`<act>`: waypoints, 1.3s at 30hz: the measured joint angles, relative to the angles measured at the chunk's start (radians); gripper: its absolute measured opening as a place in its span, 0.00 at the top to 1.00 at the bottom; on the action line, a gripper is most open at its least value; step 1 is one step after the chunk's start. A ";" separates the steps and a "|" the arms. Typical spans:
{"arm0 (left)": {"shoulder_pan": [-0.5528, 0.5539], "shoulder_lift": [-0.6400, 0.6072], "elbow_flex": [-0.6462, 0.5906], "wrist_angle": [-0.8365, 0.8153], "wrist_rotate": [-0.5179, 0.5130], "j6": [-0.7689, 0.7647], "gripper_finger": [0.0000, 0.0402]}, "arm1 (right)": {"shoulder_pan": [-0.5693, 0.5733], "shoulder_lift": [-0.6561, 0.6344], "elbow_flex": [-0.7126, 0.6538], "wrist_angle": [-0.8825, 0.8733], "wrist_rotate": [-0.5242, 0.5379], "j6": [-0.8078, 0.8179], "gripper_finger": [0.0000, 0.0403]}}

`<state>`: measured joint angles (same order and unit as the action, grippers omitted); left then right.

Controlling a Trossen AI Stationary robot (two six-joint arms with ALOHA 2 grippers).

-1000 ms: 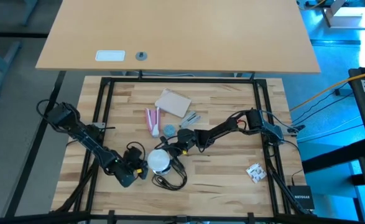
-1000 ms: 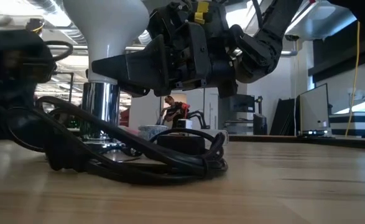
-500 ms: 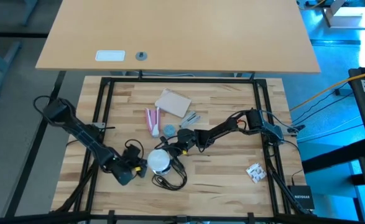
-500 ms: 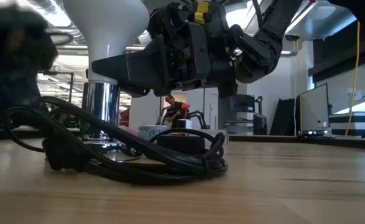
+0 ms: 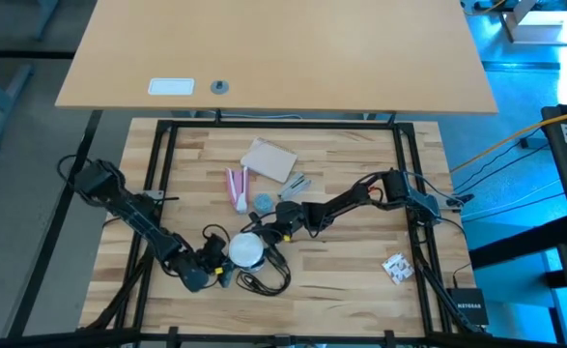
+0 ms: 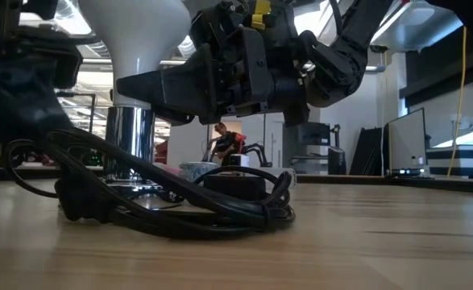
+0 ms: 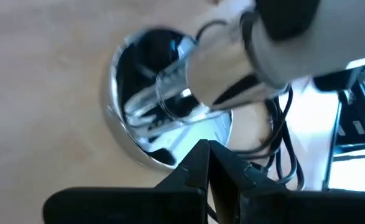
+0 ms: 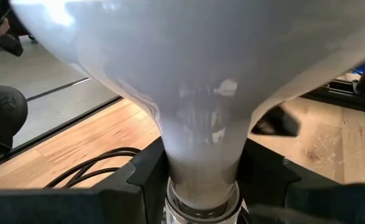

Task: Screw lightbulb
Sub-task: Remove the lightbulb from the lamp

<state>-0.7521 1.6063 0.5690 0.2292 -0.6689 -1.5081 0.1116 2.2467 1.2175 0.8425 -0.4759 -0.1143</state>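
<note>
The lightbulb (image 5: 247,249) stands upright near the front middle of the wooden counter (image 5: 341,261), dome up and narrow neck down, seated in a shiny silver socket (image 6: 130,141) whose round chrome base (image 7: 123,134) rests on the wood; a black cord (image 6: 180,205) lies coiled on the counter just in front of it. The right tool (image 8: 201,171) reaches in from the right side and is clenched on the lightbulb, its two dark fingers (image 8: 142,171) pressed against either side of the pale neck just above the threaded metal; in the low view its dark body (image 6: 228,68) hangs close beside the white dome. The left tool (image 5: 213,259) sits just beside the bulb on its left, low over the counter; its fingers (image 7: 198,168) are pinched together at the tips with nothing between them, pointing at the chrome base. Farther back on the counter lie a tan cardboard piece (image 5: 268,159), a pink object (image 5: 236,187) and a small light-blue cap (image 5: 264,202); a small white item (image 5: 397,267) lies well apart to the right.
</note>
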 joint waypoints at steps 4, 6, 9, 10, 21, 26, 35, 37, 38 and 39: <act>0.000 0.071 0.000 0.109 0.018 -0.003 1.00 | 0.000 0.000 0.000 0.000 0.012 0.000 0.58; 0.000 0.093 0.001 0.124 0.018 -0.009 1.00 | 0.000 0.000 0.000 0.000 0.012 0.000 0.58; 0.000 0.099 0.006 0.082 0.012 -0.057 1.00 | 0.000 0.000 0.000 0.000 0.012 0.000 0.58; 0.000 0.099 0.006 0.056 0.015 -0.076 1.00 | 0.000 0.000 0.000 0.000 0.011 0.000 0.58; 0.023 0.095 0.007 -0.057 0.021 -0.138 1.00 | -0.001 0.000 0.000 -0.001 -0.014 0.002 0.58; 0.037 0.058 0.007 -0.157 0.006 -0.135 1.00 | -0.003 0.000 0.000 0.000 -0.031 0.003 0.58; 0.116 -0.025 -0.004 -0.396 -0.023 -0.014 1.00 | -0.001 0.000 0.000 0.002 -0.057 0.005 0.58; 0.142 -0.033 -0.005 -0.415 -0.029 0.013 1.00 | -0.001 0.000 0.000 -0.002 -0.059 0.005 0.58; 0.152 -0.034 -0.008 -0.423 -0.032 0.020 1.00 | -0.001 0.000 0.000 0.001 -0.058 0.005 0.58; 0.158 -0.040 -0.008 -0.419 -0.035 0.026 1.00 | -0.001 0.000 0.000 -0.001 -0.058 0.005 0.58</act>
<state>-0.5936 1.5666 0.5614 -0.1898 -0.7034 -1.4816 0.1104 2.2471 1.2171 0.8420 -0.5338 -0.1093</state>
